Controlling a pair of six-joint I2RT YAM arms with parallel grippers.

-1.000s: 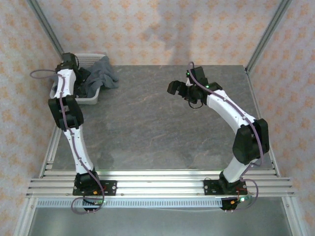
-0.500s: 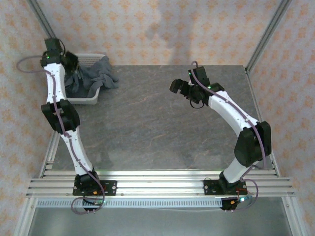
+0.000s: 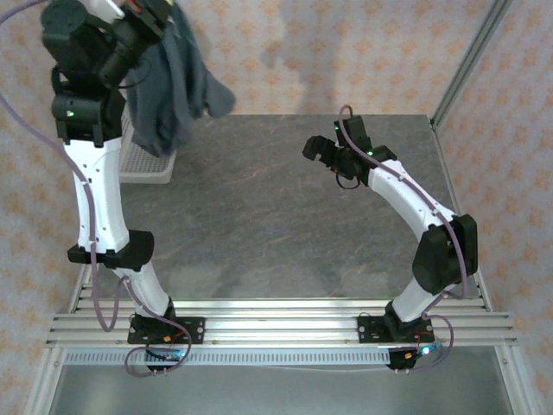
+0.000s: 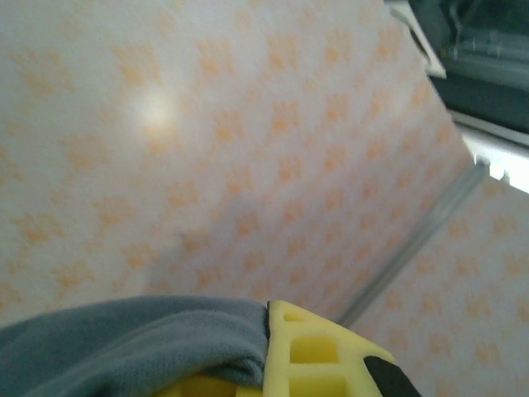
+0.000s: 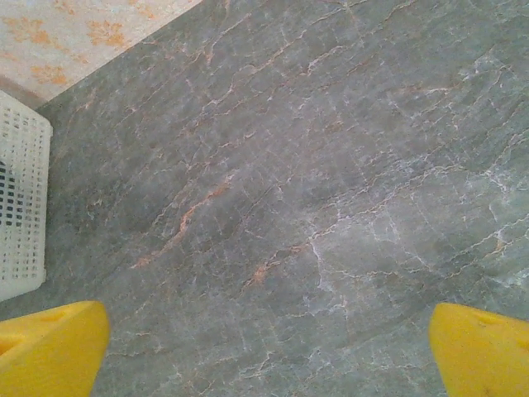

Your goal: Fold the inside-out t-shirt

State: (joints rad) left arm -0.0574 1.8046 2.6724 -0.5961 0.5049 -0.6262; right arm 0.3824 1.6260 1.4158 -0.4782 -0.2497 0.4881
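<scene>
The right gripper (image 3: pixel 321 154) hovered over the grey marbled table (image 3: pixel 259 225), at about 2 o'clock from its middle. Its yellow fingers (image 5: pixel 50 347) were spread wide with nothing between them. Far off at 10 o'clock, the left gripper (image 3: pixel 154 17) stood raised high, clamped tight on the inside-out t-shirt (image 3: pixel 173 86). The slate-grey cloth hung bunched from it toward 6 o'clock, its lower end over the white mesh basket (image 3: pixel 145 166) at the table's far-left corner.
</scene>
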